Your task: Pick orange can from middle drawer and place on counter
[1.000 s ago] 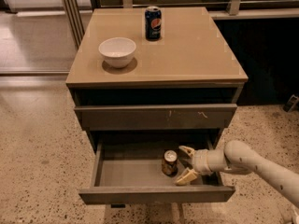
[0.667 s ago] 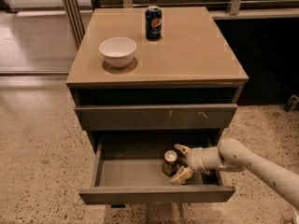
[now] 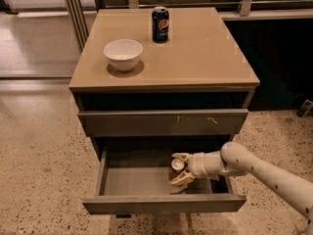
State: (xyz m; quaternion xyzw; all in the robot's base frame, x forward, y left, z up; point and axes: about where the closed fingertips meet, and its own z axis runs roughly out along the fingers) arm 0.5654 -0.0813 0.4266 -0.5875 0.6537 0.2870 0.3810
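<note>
Inside the open middle drawer (image 3: 137, 181), toward its right side, the orange can (image 3: 176, 165) is straddled by the gripper (image 3: 181, 168), fingers held apart.

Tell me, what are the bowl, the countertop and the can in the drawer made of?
The bowl looks like glazed ceramic, white and glossy, though plastic is possible. The counter seems a smooth tan laminate, judging by its sheen. The orange can, at the robot's tool in the middle drawer, appears metal, with a silvery top.
</note>
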